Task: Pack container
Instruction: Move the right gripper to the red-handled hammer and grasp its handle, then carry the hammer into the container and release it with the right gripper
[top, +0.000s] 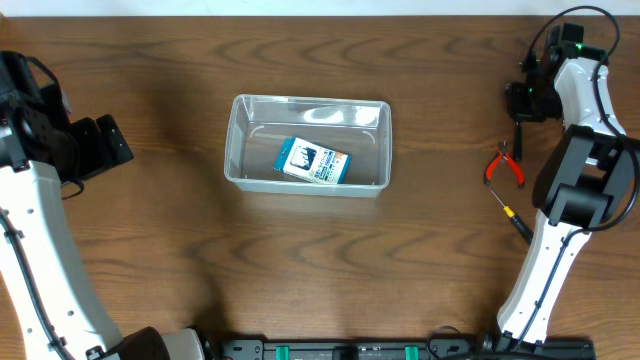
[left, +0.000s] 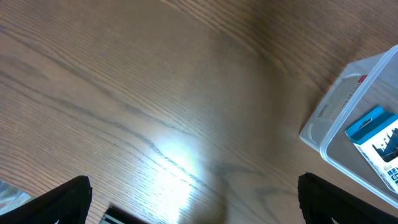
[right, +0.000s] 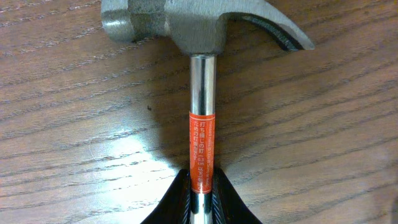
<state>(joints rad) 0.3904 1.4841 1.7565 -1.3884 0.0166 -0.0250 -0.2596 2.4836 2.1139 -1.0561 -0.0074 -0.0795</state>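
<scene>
The container (top: 234, 150) is a clear plastic tub at the table's middle, with a small blue-and-white box (top: 312, 161) lying in it. Its corner (left: 323, 124) and the box (left: 376, 140) also show in the left wrist view. My left gripper (top: 100, 145) is open and empty at the far left, well apart from the tub; its fingers (left: 193, 193) hang over bare wood. My right gripper (top: 525, 100) at the far right is shut on the steel shaft of a claw hammer (right: 202, 93), just below its orange label; the jaws (right: 202, 180) pinch the shaft.
Red-handled pliers (top: 505, 165) lie near the right arm. A thin screwdriver (top: 512, 216) lies just in front of them. The right arm's base stands at the front right.
</scene>
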